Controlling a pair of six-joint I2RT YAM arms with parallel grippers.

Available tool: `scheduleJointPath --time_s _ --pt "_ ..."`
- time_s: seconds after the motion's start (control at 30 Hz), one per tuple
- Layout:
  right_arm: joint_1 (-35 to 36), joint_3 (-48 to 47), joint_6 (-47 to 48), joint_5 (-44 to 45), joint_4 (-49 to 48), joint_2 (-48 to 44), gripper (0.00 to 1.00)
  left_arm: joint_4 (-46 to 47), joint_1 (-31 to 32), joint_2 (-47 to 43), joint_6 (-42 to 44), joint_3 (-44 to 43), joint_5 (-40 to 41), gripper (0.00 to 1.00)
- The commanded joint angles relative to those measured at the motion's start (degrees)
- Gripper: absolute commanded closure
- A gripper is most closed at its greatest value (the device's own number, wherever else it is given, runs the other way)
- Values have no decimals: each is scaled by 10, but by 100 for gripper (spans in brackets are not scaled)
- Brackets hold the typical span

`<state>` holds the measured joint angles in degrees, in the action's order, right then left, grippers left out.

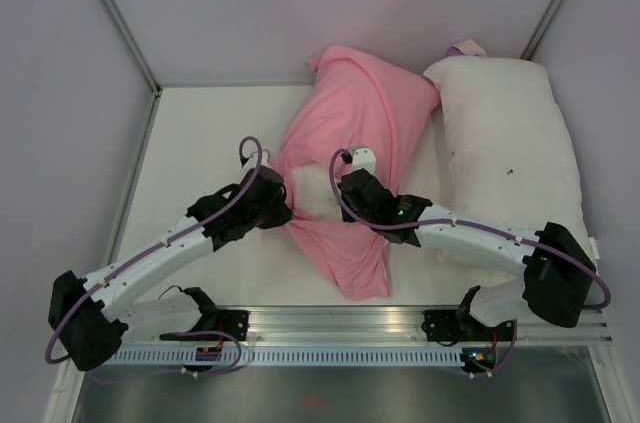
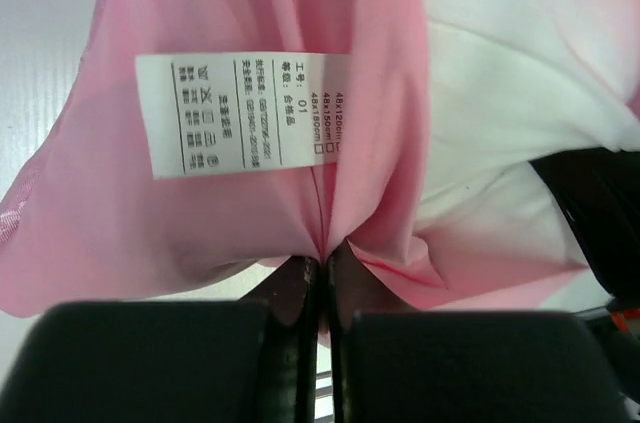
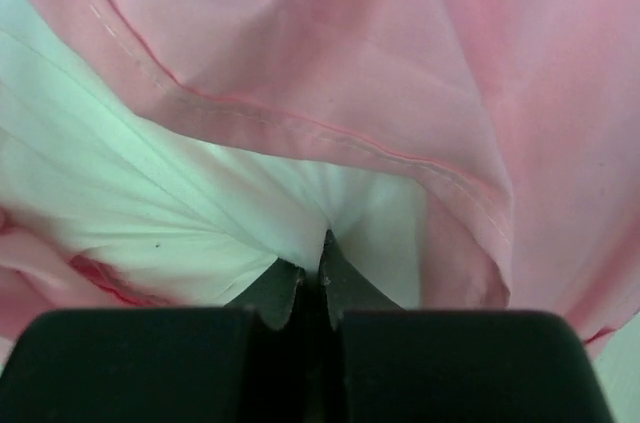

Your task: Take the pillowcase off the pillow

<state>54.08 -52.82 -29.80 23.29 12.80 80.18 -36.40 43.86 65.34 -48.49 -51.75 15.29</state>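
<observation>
Pillowcase (image 1: 355, 123) lies across the middle of the table (image 1: 200, 133). It's pink and runs from the far wall back toward the arm bases, w/ its open end roughly midway, where a patch of the white pillow (image 1: 312, 193) pokes out. Only that patch shows; the rest of the case looks stuffed.

Left gripper (image 2: 322, 268) is pinched fully together on a fold of the pink fabric, right below the white label (image 2: 240, 113). No gap btw the fingers, and the cloth bunches into the tips. Right gripper (image 3: 312, 278) is clamped just as tight, but on the white pillow material, just under the case's stitched hem (image 3: 330, 133).

In the top view both wrists sit close together at the opening, left one on the left side of the white patch, right one on the right. Loose pink flap (image 1: 350, 263) trails toward the near rail (image 1: 400, 321) and ends near it. 2nd white pillow (image 1: 510, 153) w/ small dark specks lies on the right, right beside the case's far end.
</observation>
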Motion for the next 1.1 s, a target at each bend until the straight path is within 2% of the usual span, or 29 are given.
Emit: scheduleJointPath --time_s 0.0,0.13,0.4,0.57,0.77,0.9,0.93,1.03,1.07 --pt "-43 -13 -11 83 96 -29 100 -16 -3 -61 7 36 14 98" --pt "-76 -14 -3 85 114 -78 100 -41 -5 -103 -13 74 48 98" --pt "-130 -45 20 95 177 -182 100 -22 -17 -93 -37 146 46 98" --pt "-166 -37 20 85 184 -200 100 5 -18 -88 -49 187 29 98" --pt "-193 -24 25 78 187 -210 100 -15 -25 -92 -92 222 60 98" --pt "-195 2 24 -37 124 -214 100 55 -25 -57 -52 228 12 98" --pt "-195 14 19 -108 107 -209 100 69 -25 -44 -39 220 -4 98" --pt "-195 21 0 -224 37 -164 100 80 -25 14 -25 162 -34 98" --pt "-194 22 -5 -288 22 -150 100 84 -26 22 -21 127 -40 98"
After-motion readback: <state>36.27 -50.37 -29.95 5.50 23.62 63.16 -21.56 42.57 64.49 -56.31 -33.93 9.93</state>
